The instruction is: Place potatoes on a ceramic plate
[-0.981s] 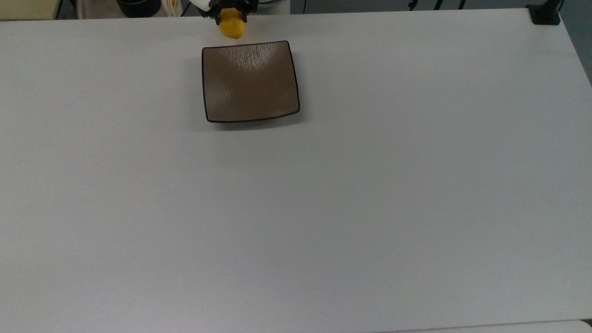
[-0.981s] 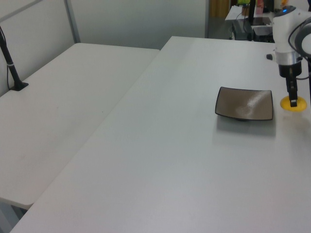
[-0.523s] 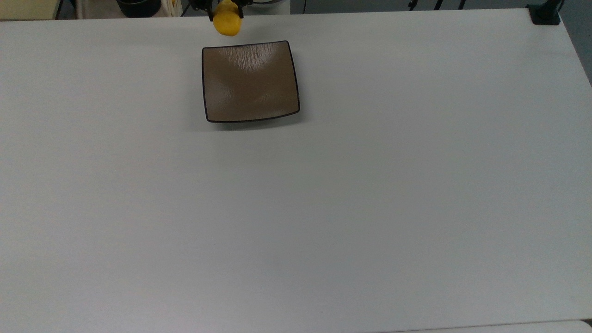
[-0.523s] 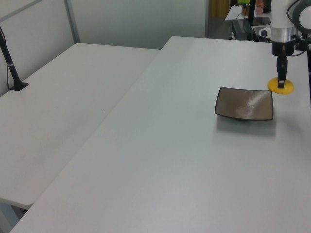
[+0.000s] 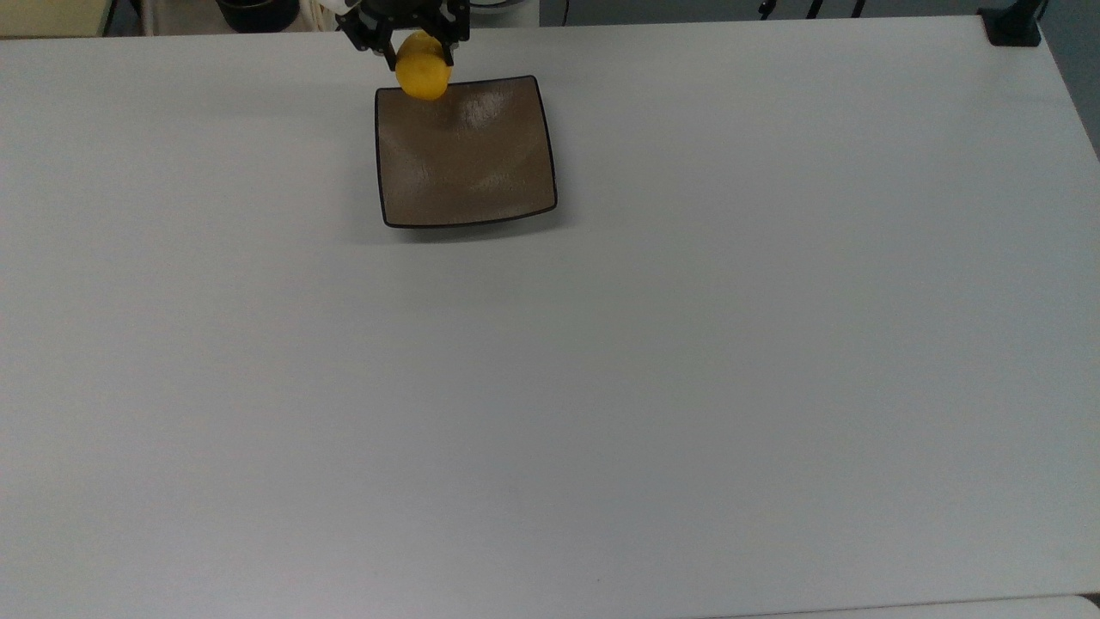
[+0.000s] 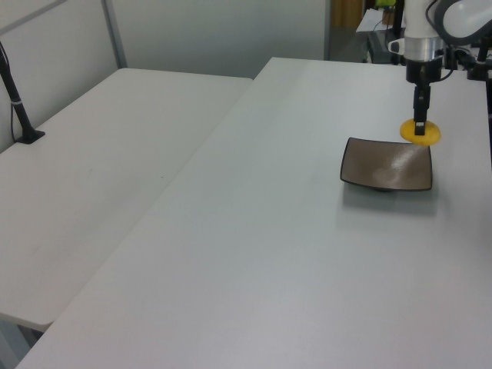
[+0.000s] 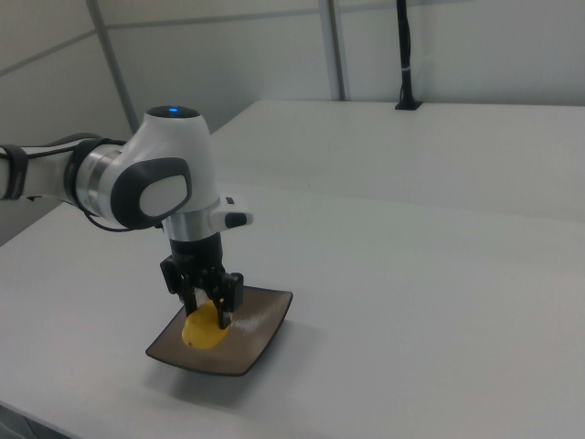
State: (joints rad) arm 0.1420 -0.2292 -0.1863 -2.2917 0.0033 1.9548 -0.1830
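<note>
Between the fingers (image 7: 224,293) of the gripper (image 5: 418,53), pinched from both sides, hangs the potato (image 5: 423,77), above the ceramic plate (image 5: 481,172) at its edge nearest the arm; there is a gap beneath it that the top view hides. Nothing lies on the plate, which rests on the counter (image 5: 687,344)

On the white table (image 5: 687,361), the square brown ceramic plate (image 5: 468,163) sits toward the top view's upper left. The gripper (image 5: 411,43) hangs at the plate's far edge, its black fingers (image 5: 449,34) clamped on the yellow potato (image 5: 423,76) (which overlaps the plate's rim). A black mount (image 5: 1014,26) stands at the table's upper right corner.
</note>
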